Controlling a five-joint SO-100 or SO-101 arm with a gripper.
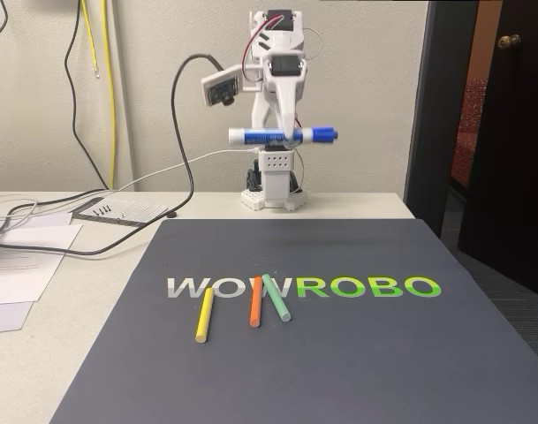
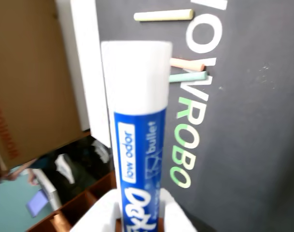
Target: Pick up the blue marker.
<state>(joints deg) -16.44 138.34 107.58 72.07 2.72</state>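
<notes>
In the fixed view the white arm [image 1: 277, 106] stood folded upright over its base at the far table edge, wrist high and pointing down. Its gripper [image 1: 292, 137] was raised well above the mat, fingers clamped on the marker [image 1: 282, 135], held level. In the wrist view, the white fingers [image 2: 175, 210] flanked the barrel.

1. In the fixed view the arm's base [image 1: 274, 181] stands on the tabletop [image 1: 56, 353], just behind the mat [image 1: 339, 371].
2. The hand [image 1: 292, 137] holds the blue marker [image 1: 282, 135] level, well above the mat.
3. Three sticks lie on the mat's lettering: the yellow stick [image 1: 203, 314] leftmost, then the orange stick [image 1: 255, 301], with the green stick [image 1: 276, 298] touching it on the right.
4. Papers [image 1: 21, 265] and cables [image 1: 65, 234] lie left of the mat.
</notes>
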